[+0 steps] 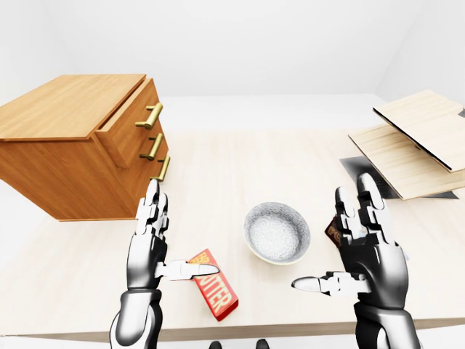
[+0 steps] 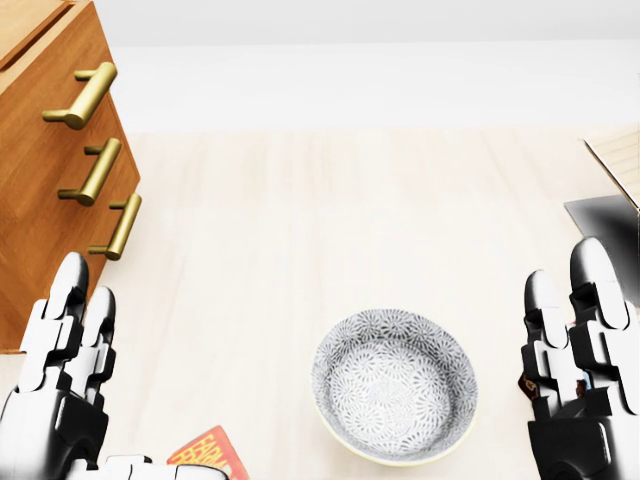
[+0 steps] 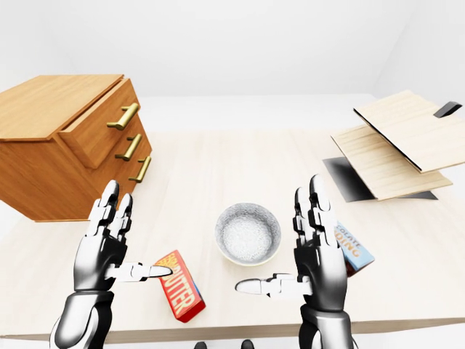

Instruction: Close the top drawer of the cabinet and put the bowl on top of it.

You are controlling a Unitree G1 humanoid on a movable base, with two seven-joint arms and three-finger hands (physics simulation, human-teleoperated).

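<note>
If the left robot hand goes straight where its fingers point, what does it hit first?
The left robot hand would probably meet the cabinet first, near its bottom handle; depth is unclear.

cabinet [image 1: 65,109]: warm brown wood, clear grain, satin sheen
drawer handles [image 2: 80,97]: brass-coloured metal, smooth, polished
bench [image 2: 300,230]: pale wood, faint grain, matt
bowl [image 2: 393,398]: looks ceramic, smooth glaze, grey-white floral print inside, cream rim
left hand [image 1: 149,247], right hand [image 1: 369,251]: glossy white shells over black parts, hard and smooth
butter box [image 3: 182,291]: red printed card, slight sheen
boards [image 3: 407,134]: light wood, matt
</note>
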